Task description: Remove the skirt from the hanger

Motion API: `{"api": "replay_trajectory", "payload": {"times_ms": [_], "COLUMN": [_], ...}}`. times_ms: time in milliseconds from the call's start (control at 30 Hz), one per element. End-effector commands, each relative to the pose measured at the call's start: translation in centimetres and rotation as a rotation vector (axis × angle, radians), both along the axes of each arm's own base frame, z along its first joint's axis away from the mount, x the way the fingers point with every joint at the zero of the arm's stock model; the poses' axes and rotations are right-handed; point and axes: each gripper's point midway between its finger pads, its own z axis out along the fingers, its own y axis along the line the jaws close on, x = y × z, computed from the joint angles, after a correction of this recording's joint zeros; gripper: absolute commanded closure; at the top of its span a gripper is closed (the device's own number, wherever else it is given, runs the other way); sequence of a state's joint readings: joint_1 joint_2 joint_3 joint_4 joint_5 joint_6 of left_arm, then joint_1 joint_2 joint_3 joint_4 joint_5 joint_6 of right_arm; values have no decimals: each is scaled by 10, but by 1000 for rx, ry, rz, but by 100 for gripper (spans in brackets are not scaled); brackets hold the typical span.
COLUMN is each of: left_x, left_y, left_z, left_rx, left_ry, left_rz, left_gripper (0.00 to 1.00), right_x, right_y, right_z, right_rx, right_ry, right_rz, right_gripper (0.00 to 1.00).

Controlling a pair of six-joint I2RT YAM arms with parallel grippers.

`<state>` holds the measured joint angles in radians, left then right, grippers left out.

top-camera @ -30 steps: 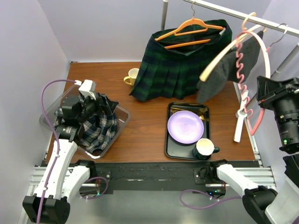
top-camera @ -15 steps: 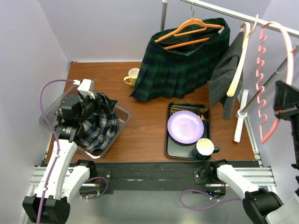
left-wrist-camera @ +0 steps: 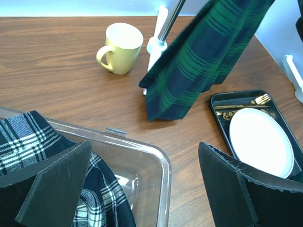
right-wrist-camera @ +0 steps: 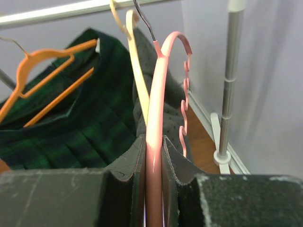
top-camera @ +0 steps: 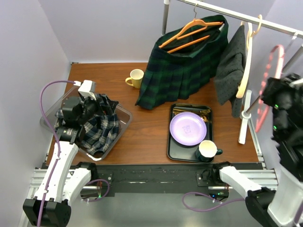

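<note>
- The green skirt (top-camera: 180, 71) hangs down from the orange hanger (top-camera: 191, 33) on the rail (right-wrist-camera: 57, 13), at the back of the table near the middle.
- A grey skirt (top-camera: 230, 71) hangs just beside it on a cream hanger (top-camera: 244, 66).
- The right gripper (right-wrist-camera: 152, 149) is squeezed tight on a bare pink hanger (right-wrist-camera: 156, 94), up by the right end of the rail.
- Both skirts are to the left of that gripper, and the grey one is closer.
- The left gripper (left-wrist-camera: 144, 187) is wide and holds nothing. It sits low over the clear bin (left-wrist-camera: 161, 158), well apart from the rail.
- I think the right arm is nearer, but it must let go of the pink hanger first.
</note>
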<state>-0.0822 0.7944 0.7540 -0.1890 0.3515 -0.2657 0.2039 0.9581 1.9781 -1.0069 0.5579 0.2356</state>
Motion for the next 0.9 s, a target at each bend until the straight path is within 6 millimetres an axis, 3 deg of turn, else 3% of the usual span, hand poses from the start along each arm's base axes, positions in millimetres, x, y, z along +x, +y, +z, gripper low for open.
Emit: {"api": "replay_trajectory", "payload": {"times_ms": [0, 167, 333, 500, 633, 867], "left_x": [1, 1, 0, 0, -1, -2], "left_y": [0, -1, -1, -3, -3, -5], "left_z": [4, 5, 5, 4, 4, 5], "left_rx": [10, 9, 7, 3, 1, -3], "left_ry": [-31, -34, -35, -32, -29, -35], "left_rz": [-3, -6, -9, -16, -18, -28], "left_gripper": [0, 0, 0, 0, 0, 0], "right_x": [2, 9, 34, 43, 60, 66], "right_y": [-3, -4, -8, -1, 8, 7], "right_z": [11, 15, 3, 22, 24, 20], "right_rx": [19, -31, -90, -96, -94, -78], "right_ry": [-71, -114, -30, -77, -56, -29], "right_rz": [-23, -24, -72, -37, -5, -22], "right_gripper": [100, 100, 100, 100, 100, 100]}}
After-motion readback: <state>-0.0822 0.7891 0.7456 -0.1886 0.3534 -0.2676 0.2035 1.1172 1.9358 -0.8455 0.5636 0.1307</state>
